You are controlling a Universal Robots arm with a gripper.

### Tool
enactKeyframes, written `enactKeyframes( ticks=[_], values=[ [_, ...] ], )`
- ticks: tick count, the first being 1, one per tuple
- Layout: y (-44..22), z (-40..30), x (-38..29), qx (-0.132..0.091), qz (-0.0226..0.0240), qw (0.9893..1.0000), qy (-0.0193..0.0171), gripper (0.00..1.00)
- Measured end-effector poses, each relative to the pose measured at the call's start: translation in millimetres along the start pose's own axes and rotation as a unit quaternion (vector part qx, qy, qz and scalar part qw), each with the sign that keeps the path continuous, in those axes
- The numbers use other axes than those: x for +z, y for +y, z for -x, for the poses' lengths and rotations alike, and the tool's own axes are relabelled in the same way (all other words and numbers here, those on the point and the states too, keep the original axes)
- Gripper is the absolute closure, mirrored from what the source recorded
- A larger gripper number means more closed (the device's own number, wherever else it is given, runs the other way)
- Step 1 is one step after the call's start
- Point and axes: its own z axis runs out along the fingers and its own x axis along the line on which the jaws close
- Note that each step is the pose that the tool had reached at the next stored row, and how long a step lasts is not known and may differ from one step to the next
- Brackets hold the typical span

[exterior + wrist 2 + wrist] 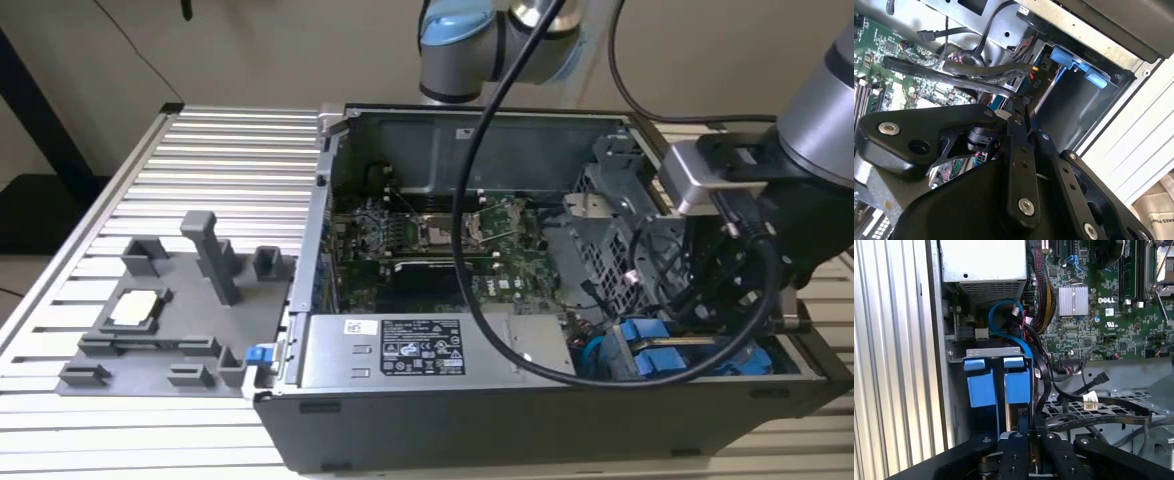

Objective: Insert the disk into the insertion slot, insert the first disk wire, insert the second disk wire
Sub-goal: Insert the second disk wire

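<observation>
The disk (1017, 385), in its bright blue frame, sits inside the insertion slot of the grey metal cage (999, 352). A second blue frame (979, 387) sits beside it. Their blue end tabs (1069, 56) also show in the second wrist view, and in the exterior view as blue tabs (645, 340) at the case's corner. My gripper (1023, 416) is right at the disk's exposed end. Its fingers (1015, 130) are shut on the end of a thin black disk wire (979, 75). In the exterior view the arm's wrist (747, 200) reaches down into that corner.
Loose black cables (1094, 412) and a blue cable loop (1004, 310) crowd the space around the cage. The green motherboard (1104, 315) and the power supply box (400, 350) lie close by. A grey fixture (160, 320) stands on the ribbed table (200, 160) at the exterior view's left.
</observation>
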Motion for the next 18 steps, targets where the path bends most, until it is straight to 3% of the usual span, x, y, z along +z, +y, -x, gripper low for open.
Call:
enactKeyframes(
  ticks=[14,15,16,18],
  values=[
    [0.1,-1.3,6.8,0.002,-0.0001,1.0,-0.0005,0.83],
    [0.1,-1.4,7.0,0.001,-0.0001,1.0,-0.0005,0.83],
    [0.1,-1.5,6.7,0.001,-0.0001,1.0,-0.0002,0.76],
    [0.0,-1.4,3.2,0.001,0.0001,1.0,-0.0002,0.76]
  ],
)
